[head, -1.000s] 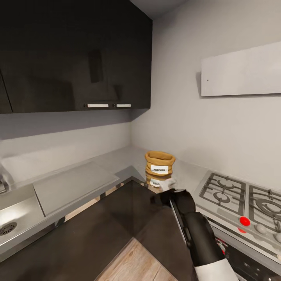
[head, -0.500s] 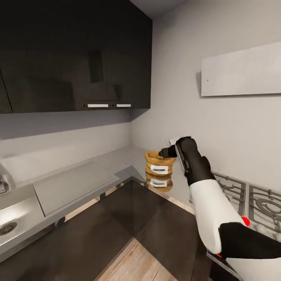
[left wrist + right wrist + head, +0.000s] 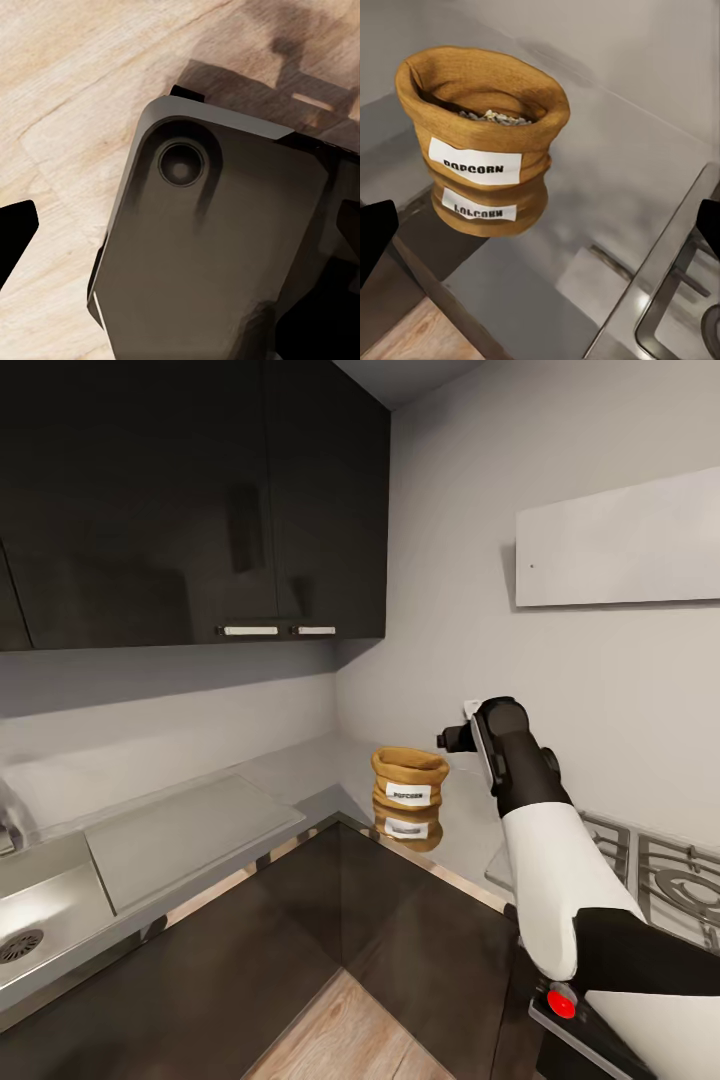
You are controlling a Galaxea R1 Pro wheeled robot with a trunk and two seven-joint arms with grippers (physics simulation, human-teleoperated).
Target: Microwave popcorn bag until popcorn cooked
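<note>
Right hand [image 3: 452, 738]: fingertips mostly hidden behind the wrist in head view; the wrist view shows dark tips at opposite edges, so spread apart, holding nothing. Arm raised, hovering just above and beside the popcorn bag [image 3: 409, 779]. Bag upright in the countertop [image 3: 300, 770] corner, near the gas hob [image 3: 655, 870]. Left hand state: cannot tell.

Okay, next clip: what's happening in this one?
The robot is going for the popcorn bag, which stands upright and open on the countertop in the corner, next to the gas hob. Its right hand is raised above and beside the bag, open and not touching it. The left hand points at the wood floor.
</note>
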